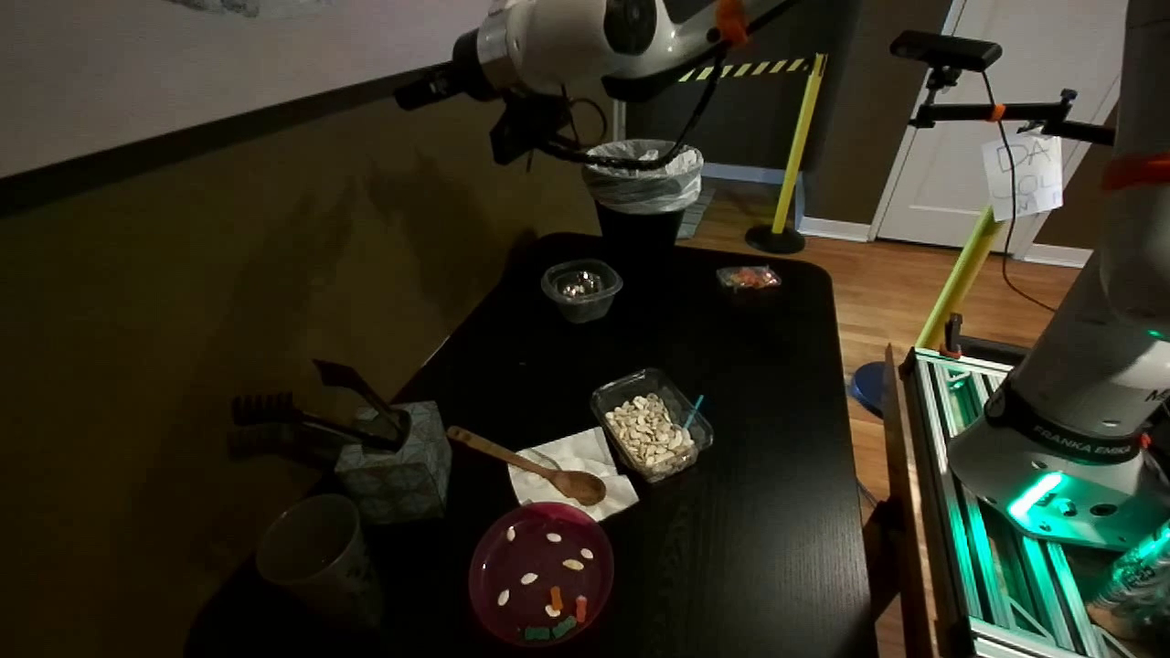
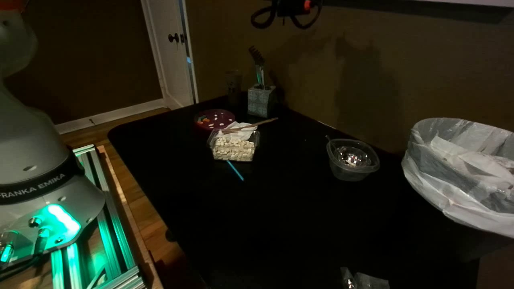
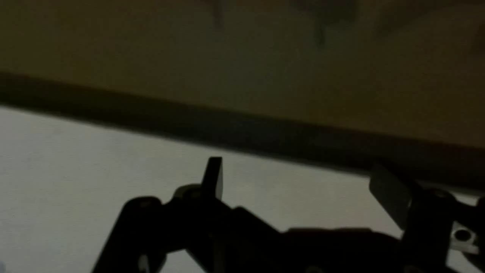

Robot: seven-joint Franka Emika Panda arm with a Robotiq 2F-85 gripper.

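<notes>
My gripper (image 3: 295,167) is open with nothing between its fingers, facing the wall (image 3: 242,68) in the wrist view. In an exterior view the gripper (image 1: 419,93) is high above the black table (image 1: 731,366), pointing left, apart from everything on it. A clear tub (image 1: 651,425) of white pieces stands mid-table with a blue stick (image 1: 695,411). A wooden spoon (image 1: 576,486) lies on a white napkin (image 1: 535,480). A maroon plate (image 1: 494,585) holds several white pieces and a few orange and green ones. A clear bowl (image 1: 581,291) with shiny contents stands farther back.
A patterned box (image 1: 398,480) holding dark utensils and a cup (image 1: 315,557) stand by the wall. A small clear packet (image 1: 749,278) lies near the far edge. A lined trash bin (image 1: 643,183) stands past the table's end. The robot base (image 1: 1069,457) is beside the table.
</notes>
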